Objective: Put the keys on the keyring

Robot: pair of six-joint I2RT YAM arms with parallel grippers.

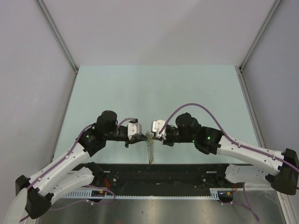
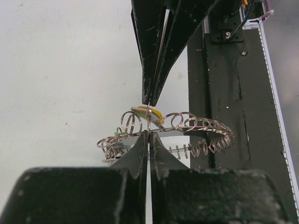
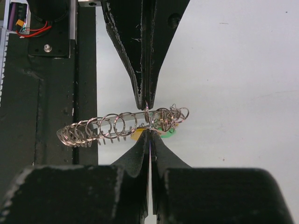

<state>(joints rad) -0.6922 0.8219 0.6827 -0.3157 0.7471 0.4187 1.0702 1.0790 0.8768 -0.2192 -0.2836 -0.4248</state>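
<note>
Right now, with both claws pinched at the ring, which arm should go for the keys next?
Right, probably. The keys sit beside the tips of the right claw, on its side of the keyring. The left claw, shut on a loop, can hold the ring steady.

1. Robot lab / test cell, not a home or shop.
2. Plain pale walls (image 1: 140, 28) w/ metal frame posts (image 1: 56, 32) box in a mint-green table (image 1: 154, 88).
3. Left arm (image 1: 60, 170) & right arm (image 1: 247, 151) bolted to a black mounting rail (image 1: 159, 175); purple cables (image 1: 196, 106) run exposed.
</note>
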